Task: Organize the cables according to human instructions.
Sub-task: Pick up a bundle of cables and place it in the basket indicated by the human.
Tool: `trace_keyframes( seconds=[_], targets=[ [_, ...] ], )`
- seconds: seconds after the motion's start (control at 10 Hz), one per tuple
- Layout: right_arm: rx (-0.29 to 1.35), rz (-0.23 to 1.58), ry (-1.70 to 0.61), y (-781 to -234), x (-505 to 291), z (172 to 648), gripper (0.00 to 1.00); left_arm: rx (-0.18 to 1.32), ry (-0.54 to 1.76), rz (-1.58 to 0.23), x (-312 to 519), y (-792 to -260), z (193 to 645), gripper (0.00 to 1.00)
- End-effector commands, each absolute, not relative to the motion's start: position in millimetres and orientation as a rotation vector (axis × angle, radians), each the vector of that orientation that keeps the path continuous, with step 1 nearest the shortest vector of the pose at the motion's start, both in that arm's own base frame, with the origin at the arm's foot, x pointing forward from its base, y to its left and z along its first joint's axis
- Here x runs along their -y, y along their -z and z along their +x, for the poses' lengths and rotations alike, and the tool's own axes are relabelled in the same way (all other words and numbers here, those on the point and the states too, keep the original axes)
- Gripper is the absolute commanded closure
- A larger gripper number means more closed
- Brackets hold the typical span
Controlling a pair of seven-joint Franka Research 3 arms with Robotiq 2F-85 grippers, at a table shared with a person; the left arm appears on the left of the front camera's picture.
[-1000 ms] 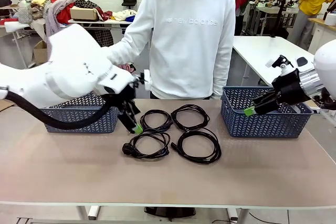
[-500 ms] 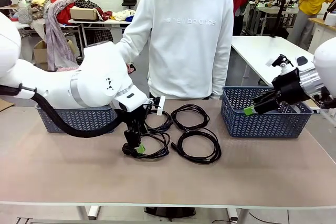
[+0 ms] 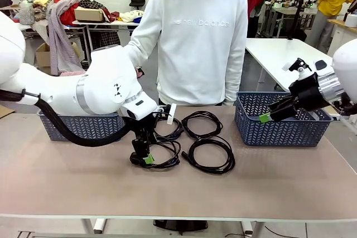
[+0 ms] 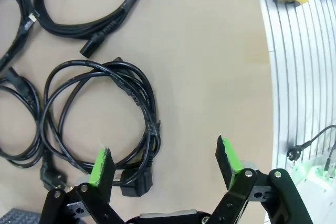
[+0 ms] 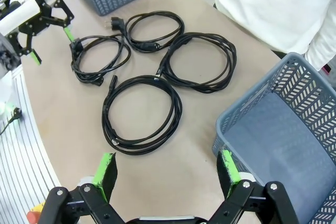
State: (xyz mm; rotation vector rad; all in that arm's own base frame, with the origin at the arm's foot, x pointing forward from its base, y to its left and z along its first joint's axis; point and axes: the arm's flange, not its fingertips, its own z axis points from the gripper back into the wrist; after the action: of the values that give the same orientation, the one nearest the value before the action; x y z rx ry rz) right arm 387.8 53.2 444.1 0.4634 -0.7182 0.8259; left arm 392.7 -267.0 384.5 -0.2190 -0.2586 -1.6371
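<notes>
A long tan bench (image 3: 279,193) holds everything. A person (image 3: 201,43) in a white top stands at its far side. The robot's big white left arm (image 3: 100,90) reaches in over the bench. Two blue baskets sit on the bench: the left basket (image 3: 100,122) behind that arm and the right basket (image 3: 279,129) at the other end. The four black cables (image 5: 175,109) lie between the baskets in two rows of two.

The left end effector (image 4: 163,153) is low over the near left cable (image 4: 150,116). Its fingers are spread wide, with part of that loop between them. I cannot tell if it touches. The right end effector (image 3: 262,118) hangs in the air by the right basket, fingers wide apart, holding nothing.
</notes>
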Motion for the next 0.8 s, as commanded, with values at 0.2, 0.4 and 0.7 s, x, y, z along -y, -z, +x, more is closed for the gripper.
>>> trace_keyframes(
  seconds=[0.2,0.4,0.7],
  targets=[
    [0.747,0.465,-0.856,-441,-52,394,0.00,0.259,1.637,-0.219,267,-385,393,0.00],
    [0.747,0.465,-0.856,-441,-52,394,0.00,0.239,1.657,-0.190,275,-375,389,0.00],
    [0.747,0.465,-0.856,-441,-52,394,0.00,0.196,1.658,-0.145,285,-360,386,0.00]
  ],
)
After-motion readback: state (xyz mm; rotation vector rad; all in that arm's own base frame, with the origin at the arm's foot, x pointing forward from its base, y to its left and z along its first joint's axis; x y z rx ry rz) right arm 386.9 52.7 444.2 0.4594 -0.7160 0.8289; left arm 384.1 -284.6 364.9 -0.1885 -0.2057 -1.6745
